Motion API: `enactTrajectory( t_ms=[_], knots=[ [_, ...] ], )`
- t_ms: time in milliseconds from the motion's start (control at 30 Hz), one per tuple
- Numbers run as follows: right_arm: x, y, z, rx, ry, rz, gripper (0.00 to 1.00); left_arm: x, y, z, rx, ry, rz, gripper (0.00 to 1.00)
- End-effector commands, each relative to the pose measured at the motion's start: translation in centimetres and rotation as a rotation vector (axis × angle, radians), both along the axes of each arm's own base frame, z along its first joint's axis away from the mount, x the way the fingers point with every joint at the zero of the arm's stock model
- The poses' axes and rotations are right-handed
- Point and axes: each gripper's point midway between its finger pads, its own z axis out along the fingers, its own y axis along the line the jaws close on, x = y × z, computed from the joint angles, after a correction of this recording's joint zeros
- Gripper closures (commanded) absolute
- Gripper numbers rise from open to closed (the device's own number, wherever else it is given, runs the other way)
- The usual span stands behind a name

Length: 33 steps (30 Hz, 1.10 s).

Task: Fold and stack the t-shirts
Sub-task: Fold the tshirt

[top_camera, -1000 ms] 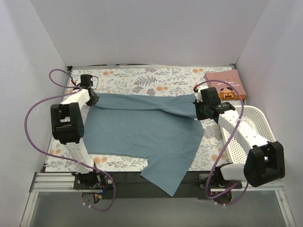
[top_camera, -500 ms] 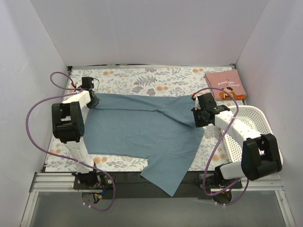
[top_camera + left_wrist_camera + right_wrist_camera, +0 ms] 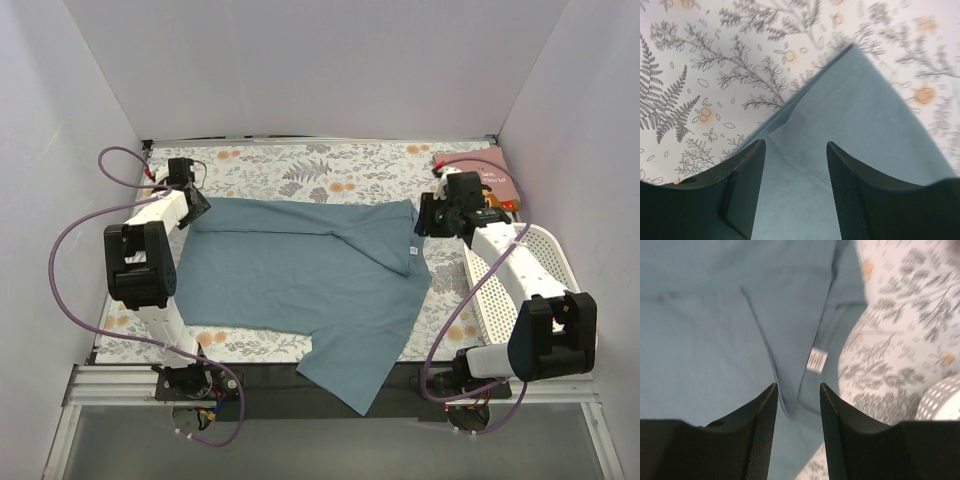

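The teal-blue t-shirt (image 3: 300, 280) lies spread flat on the floral table cloth, its far edge folded over. One lower corner hangs past the near table edge. My left gripper (image 3: 196, 205) hovers open just over the shirt's far left corner (image 3: 855, 115), nothing between its fingers (image 3: 796, 145). My right gripper (image 3: 424, 216) stands open over the far right corner, above a fold beside the small white neck label (image 3: 816, 360); its jaws (image 3: 798, 386) are empty. The pink picture book (image 3: 497, 180) lies at the back right, partly hidden by the right arm.
A white perforated basket (image 3: 525, 285) stands along the right side, under the right arm. The floral table cloth (image 3: 300, 165) shows bare behind the teal shirt. White walls close in the left, back and right sides.
Both grippers have opened and let go of the teal shirt's far edge. The right gripper has moved back slightly; the shirt's right corner now lies flat.
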Motion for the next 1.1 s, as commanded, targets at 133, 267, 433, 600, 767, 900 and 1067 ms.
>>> enactTrajectory(
  t_ms=[133, 267, 433, 600, 767, 900, 1067],
  knots=[
    [9.1, -0.5, 4.0, 0.356, -0.186, -0.128, 0.54, 4.3, -2.1, 6.3, -0.072, -0.229, -0.134, 0.49],
    [11.2, -0.6, 1.6, 0.426, -0.151, -0.141, 0.54, 5.2, -3.1, 3.0, -0.122, -0.168, -0.169, 0.51],
    [11.9, -1.2, -1.0, 0.455, -0.118, -0.144, 0.55, 5.0, -3.2, 0.2, -0.134, -0.110, -0.165, 0.53],
    [9.3, -0.7, -3.8, 0.456, -0.043, -0.122, 0.57, 3.9, -3.3, -1.6, -0.144, -0.066, -0.155, 0.53],
    [5.6, 0.3, -4.5, 0.448, -0.001, -0.056, 0.57, 2.7, -2.9, -2.7, -0.130, -0.035, -0.137, 0.53],
    [2.5, 2.2, -5.7, 0.424, 0.038, 0.024, 0.57, 2.1, -2.7, -3.4, -0.121, -0.021, -0.121, 0.53],
    [-0.6, 3.6, -6.2, 0.417, 0.082, 0.099, 0.56, 1.4, -2.6, -4.2, -0.120, 0.000, -0.114, 0.53]
  ],
)
